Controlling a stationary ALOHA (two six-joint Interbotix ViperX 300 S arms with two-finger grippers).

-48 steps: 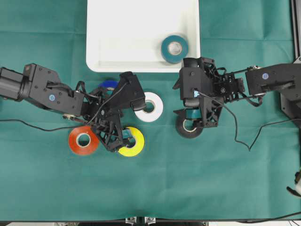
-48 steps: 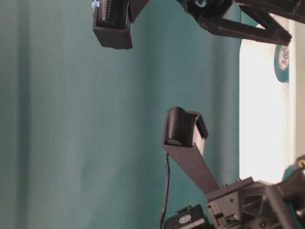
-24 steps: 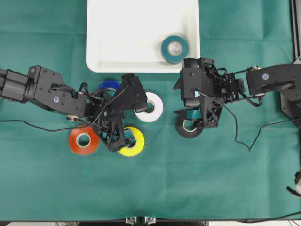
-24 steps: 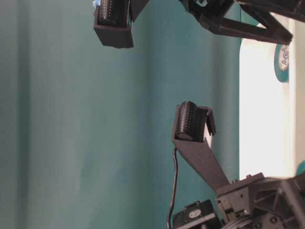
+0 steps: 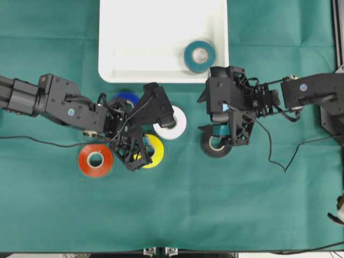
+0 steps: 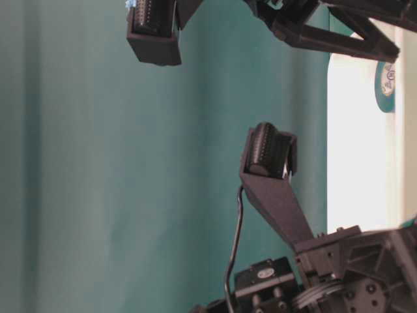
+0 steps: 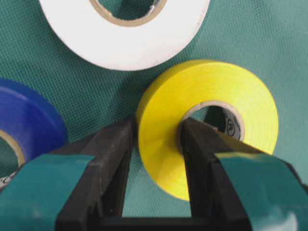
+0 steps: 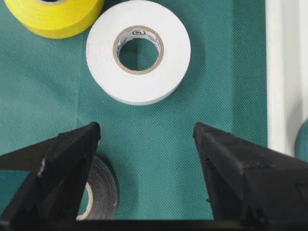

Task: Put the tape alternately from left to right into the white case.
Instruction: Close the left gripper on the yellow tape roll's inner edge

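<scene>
The left gripper [image 7: 156, 144] is clamped on the yellow tape roll [image 7: 211, 110], one finger outside the band and the other down inside the cardboard core, so the grip pinches the roll's wall. The sound way to finish this step would be a straight lift before any sideways travel, since the white tape roll [image 5: 173, 122] lies just beside the yellow one and the blue tape roll [image 5: 126, 98] sits close on the other side; dragging could push either of them. Carried up to the white case [image 5: 134, 48] at the far edge of the table, the roll should go down flat, apart from the teal tape roll [image 5: 199, 56] already lying in the case near its right wall.

The yellow roll looks glossy and full, with a pale printed core. It rests on the green cloth [image 5: 242, 204] short of the case's near rim. The orange tape roll [image 5: 95, 160] lies toward the left.

The right gripper [image 8: 147, 139] hangs with its jaws wide and empty above the cloth, near the black tape roll [image 5: 215, 146].
</scene>
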